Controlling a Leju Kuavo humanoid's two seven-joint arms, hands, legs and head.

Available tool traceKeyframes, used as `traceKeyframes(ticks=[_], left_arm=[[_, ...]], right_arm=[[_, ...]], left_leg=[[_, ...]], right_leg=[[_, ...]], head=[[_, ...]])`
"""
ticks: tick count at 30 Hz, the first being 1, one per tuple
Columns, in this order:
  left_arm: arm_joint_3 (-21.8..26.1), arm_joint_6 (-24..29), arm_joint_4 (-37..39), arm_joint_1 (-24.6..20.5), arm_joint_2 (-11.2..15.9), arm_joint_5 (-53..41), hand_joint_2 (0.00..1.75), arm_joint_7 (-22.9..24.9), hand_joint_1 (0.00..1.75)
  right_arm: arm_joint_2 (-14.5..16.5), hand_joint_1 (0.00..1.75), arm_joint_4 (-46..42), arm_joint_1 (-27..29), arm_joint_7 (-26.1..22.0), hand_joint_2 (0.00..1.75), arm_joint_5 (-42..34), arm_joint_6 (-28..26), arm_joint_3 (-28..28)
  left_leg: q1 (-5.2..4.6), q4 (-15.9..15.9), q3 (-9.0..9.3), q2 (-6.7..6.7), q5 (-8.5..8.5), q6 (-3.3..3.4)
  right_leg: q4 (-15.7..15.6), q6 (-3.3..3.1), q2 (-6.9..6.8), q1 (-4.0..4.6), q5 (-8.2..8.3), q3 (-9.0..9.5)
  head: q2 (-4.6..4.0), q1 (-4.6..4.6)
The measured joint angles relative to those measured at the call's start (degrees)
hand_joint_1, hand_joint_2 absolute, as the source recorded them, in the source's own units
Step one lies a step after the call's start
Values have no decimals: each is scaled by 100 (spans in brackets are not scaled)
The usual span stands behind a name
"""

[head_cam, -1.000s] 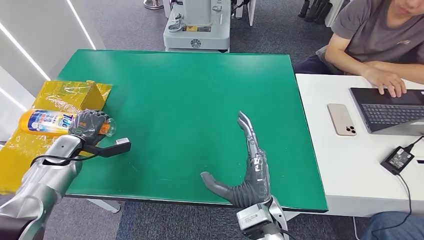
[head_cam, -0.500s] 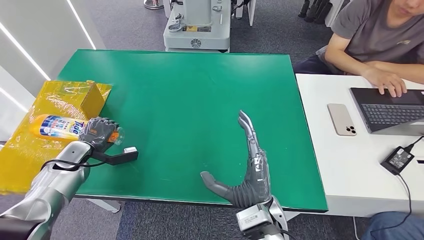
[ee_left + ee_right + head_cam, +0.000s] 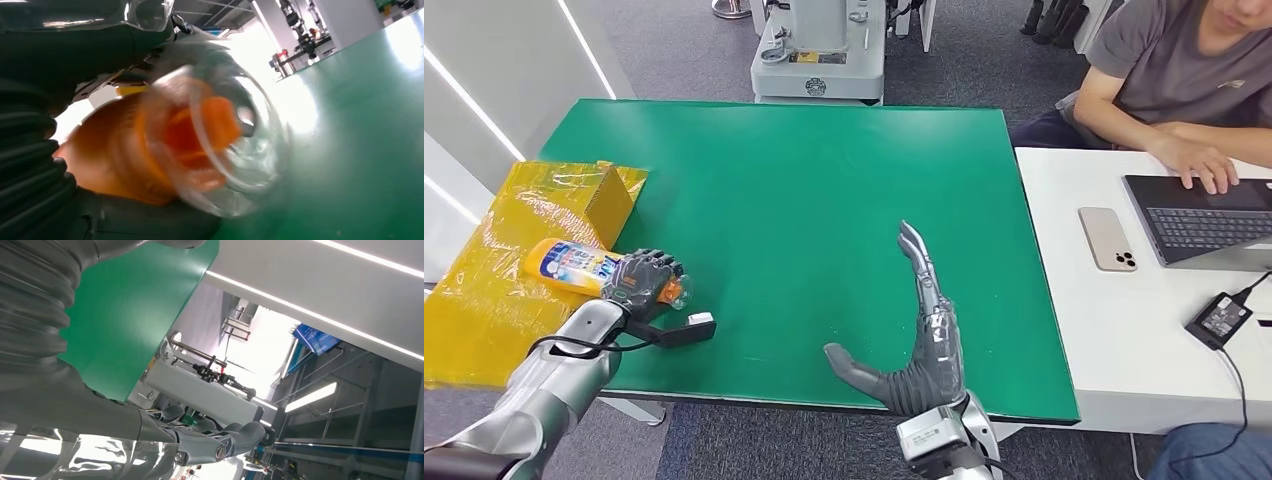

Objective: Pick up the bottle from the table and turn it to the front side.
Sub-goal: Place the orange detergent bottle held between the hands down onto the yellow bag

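- Head view: the left hand [image 3: 642, 280] grips an orange bottle [image 3: 574, 269] near its clear-capped end, holding it on its side over the left edge of the green table [image 3: 804, 190], the body reaching out above a yellow box [image 3: 484, 270]. The right hand [image 3: 916, 340] stands over the table's near edge, fingers straight and thumb spread, holding nothing. A person [image 3: 1174, 70] types at a laptop [image 3: 1204, 215] on a white table.
- Left wrist view: the bottle's clear cap [image 3: 220, 135], blurred, sits between the dark fingers [image 3: 75, 45].
- Right wrist view: the right hand's fingers [image 3: 220, 437] stretch out, unoccupied.
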Motion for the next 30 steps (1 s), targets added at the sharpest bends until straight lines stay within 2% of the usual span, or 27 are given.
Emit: traceKeyframes(ticks=[9,15,17,20,24,27,28,30], left_arm=[[2,22,6,3,-14,38,175,143,0],[52,637,5,62,22,240,175,101,0],[150,887,-7,78,38,460,175,-54,0],[459,1264,-154,89,58,1041,175,-540,0],[1008,1473,-854,301,92,1850,175,-1344,0],[1356,1213,-1757,686,91,2273,175,-1591,0],[1438,938,-2114,840,93,2434,175,-1614,0],[1578,-57,-2849,1154,100,2900,175,-1676,0]], right_arm=[[0,0,52,-35,-41,175,-76,1,-2],[0,0,63,-34,-48,175,-98,-69,-2],[0,0,62,-30,-48,175,-113,-113,-3],[0,0,61,-5,-50,175,-135,-172,-10],[0,0,61,42,-68,175,-134,-227,-42],[0,0,62,49,-88,175,-131,-196,-72],[0,0,63,50,-93,175,-129,-182,-81],[0,0,68,50,-98,175,-139,-143,-102]], left_leg=[[0,-1,5,0,0,-1],[1,-1,4,1,0,-1],[1,0,4,0,0,-1],[0,0,3,0,0,-1],[-1,-1,4,3,-1,-2],[-1,-1,4,4,-2,-3],[-1,-1,4,5,-3,-4],[-1,-1,3,4,-3,-4]], right_leg=[[5,-1,-1,0,0,4],[5,-2,0,1,0,2],[5,-2,-1,1,-1,1],[5,-2,-1,1,-1,2],[4,-2,3,-1,-1,1],[3,-2,5,-1,-1,1],[3,-1,6,-1,-2,1],[2,-1,6,-1,-3,1]], head=[[0,1],[0,1],[0,1],[0,1],[0,1],[0,1],[0,1],[0,2]])
